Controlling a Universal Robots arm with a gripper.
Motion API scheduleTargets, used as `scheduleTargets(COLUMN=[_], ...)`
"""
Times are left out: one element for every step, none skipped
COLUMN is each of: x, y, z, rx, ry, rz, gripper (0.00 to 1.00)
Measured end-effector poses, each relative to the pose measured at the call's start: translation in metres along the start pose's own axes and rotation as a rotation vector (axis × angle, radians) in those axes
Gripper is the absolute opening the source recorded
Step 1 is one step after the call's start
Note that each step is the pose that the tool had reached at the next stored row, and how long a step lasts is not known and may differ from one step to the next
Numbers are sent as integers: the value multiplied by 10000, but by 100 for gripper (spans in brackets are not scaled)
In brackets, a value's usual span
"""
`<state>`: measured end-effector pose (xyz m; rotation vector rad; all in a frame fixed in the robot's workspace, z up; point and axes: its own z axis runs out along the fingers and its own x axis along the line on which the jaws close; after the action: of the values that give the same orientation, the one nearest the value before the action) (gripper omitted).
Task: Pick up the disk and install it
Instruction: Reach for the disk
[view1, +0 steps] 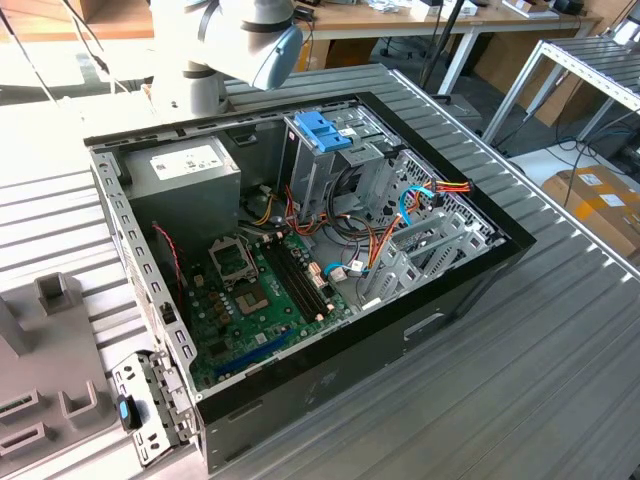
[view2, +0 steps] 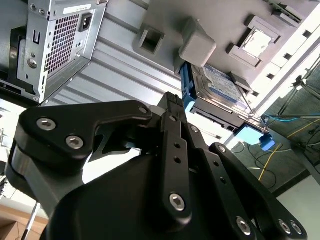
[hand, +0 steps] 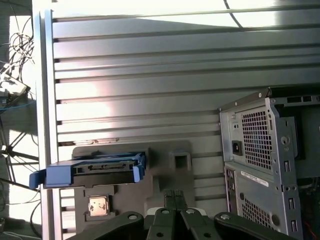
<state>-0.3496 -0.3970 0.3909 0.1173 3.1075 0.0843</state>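
Observation:
The disk (hand: 105, 170) stands on its edge in a grey holder block (hand: 167, 160), a dark metal body framed by light-blue rails. In the second wrist view the disk (view2: 220, 90) shows its labelled face with the blue rail along its side. My gripper (hand: 173, 196) hangs a short way off from it, apart from the disk, its two black fingers pressed together with nothing between them. The second wrist view has the gripper (view2: 172, 102) and its black linkage in front, pointing toward the holder block (view2: 197, 45).
An open computer case (view1: 300, 250) lies on the slatted metal table (view1: 520, 380), with a blue-handled drive cage (view1: 322, 130), motherboard and cables inside. Its rear panel (hand: 265, 150) stands close beside the gripper. The arm (view1: 250, 40) rises behind the case. A grey fixture (view1: 50, 340) sits at the exterior view's left.

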Motion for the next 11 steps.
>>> scheduleTargets(x=[7, 10, 14, 20, 27, 33, 38, 41, 45, 49, 53], y=[-1, -1, -1, -2, -2, -3, -3, -3, -3, -4, -4], z=[0, 0, -1, 0, -1, -1, -1, -1, -1, -1, -1], rx=[0, -1, 0, 0, 0, 0, 0, 0, 0, -1, 0], ry=[-1, -1, 0, 0, -1, 0, 0, 0, 0, -1, 0], rz=[0, 0, -1, -1, 0, 0, 0, 0, 0, 0, 0], gripper=[11, 11, 11, 11, 11, 11, 11, 11, 11, 11, 11])
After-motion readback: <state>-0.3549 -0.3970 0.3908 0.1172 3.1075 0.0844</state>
